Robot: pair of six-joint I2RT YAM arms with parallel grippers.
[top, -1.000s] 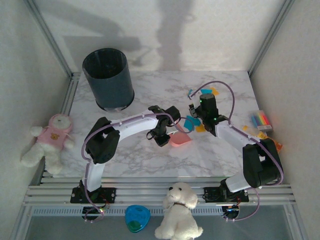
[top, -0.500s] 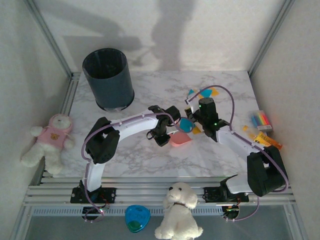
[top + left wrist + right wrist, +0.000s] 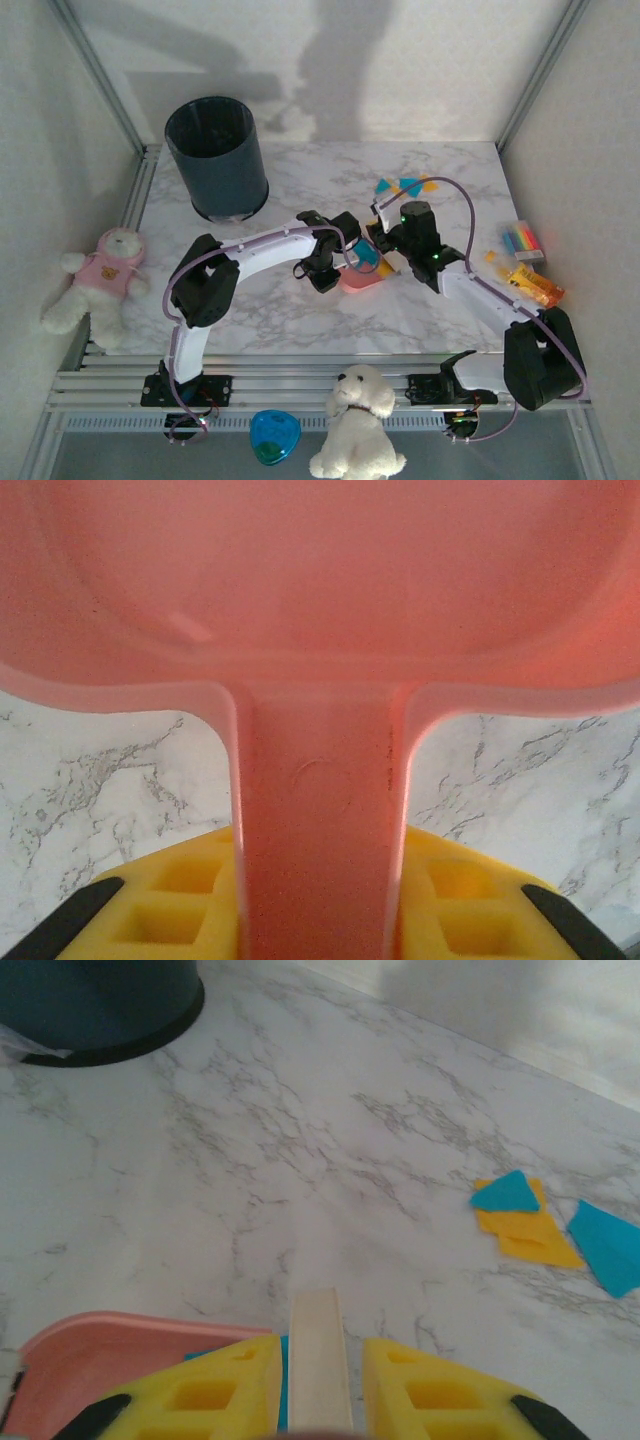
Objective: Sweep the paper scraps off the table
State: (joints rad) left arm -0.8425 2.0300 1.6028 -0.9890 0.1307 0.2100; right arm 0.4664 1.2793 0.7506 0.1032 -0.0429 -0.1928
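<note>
Clamping the pink plastic dustpan by its handle, the left jaws sit beside the right jaws, which pinch a flat cream stick. Orange-yellow and teal paper scraps lie ahead-right of those on the white marble desk.

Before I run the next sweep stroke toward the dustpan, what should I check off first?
1. Handle of the pink dustpan clamped in the left end effector: ok.
2. The pale flat tool clamped in the right end effector: ok.
3. Dustpan lip flat on the table: cannot tell.
4. The paper scraps cleared: not ok; a teal and orange cluster lies beyond the tool.
5. The dark bin upright, apart from both arms: ok.
</note>
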